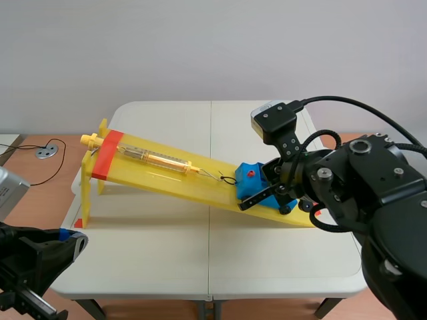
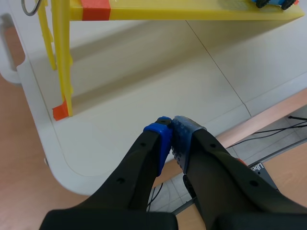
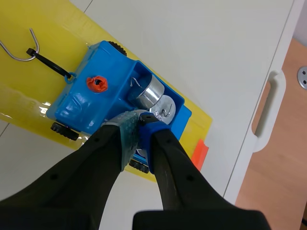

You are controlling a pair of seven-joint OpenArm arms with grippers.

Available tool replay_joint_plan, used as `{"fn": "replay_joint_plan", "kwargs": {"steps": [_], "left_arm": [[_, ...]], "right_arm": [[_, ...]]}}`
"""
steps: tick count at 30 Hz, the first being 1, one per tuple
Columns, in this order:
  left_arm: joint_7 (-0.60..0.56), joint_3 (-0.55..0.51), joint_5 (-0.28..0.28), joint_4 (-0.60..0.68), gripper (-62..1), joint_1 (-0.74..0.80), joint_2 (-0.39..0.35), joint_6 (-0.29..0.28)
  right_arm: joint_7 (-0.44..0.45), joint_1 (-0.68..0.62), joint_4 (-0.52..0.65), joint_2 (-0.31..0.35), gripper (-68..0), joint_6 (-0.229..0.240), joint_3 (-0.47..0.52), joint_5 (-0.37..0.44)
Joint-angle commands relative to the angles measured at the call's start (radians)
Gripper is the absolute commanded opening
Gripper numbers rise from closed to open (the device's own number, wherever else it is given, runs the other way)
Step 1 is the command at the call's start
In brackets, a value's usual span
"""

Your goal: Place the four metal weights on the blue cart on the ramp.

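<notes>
The blue cart stands low on the yellow ramp. Two metal weights lie in its open bed, one with its hook up. My right gripper is shut, its tips pressed together at the bed's edge right beside the weights. A sliver of metal shows at the tips; whether it is held I cannot tell. My left gripper is shut on nothing, above the table's near left corner, well away from the ramp.
A clear spring scale lies along the ramp, tied by a black cord and wire hook to the cart. Orange tape bands the ramp's raised end, which stands on yellow legs. A table handle is beside the ramp's foot.
</notes>
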Motion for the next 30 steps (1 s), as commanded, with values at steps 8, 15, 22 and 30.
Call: {"fn": "replay_joint_plan", "kwargs": {"steps": [8,15,22,30], "left_arm": [[-0.097,-0.011,-0.075,0.049,-58.0,-0.019,0.011,-0.028],[-0.097,-0.011,-0.075,0.049,-58.0,-0.019,0.011,-0.028],[-0.097,-0.011,-0.074,0.049,-58.0,-0.020,0.011,-0.030],[-0.096,-0.011,-0.047,0.121,-58.0,-0.020,0.033,-0.100]], "right_arm": [[0.154,0.141,0.040,-0.032,-61.3,-0.069,-0.012,-0.015],[0.129,0.140,0.055,-0.028,-47.6,-0.060,-0.011,0.040],[0.074,0.092,0.195,0.029,-57.3,-0.058,0.026,0.124],[0.044,-0.042,0.350,0.173,-66.9,-0.049,0.134,0.219]]}}
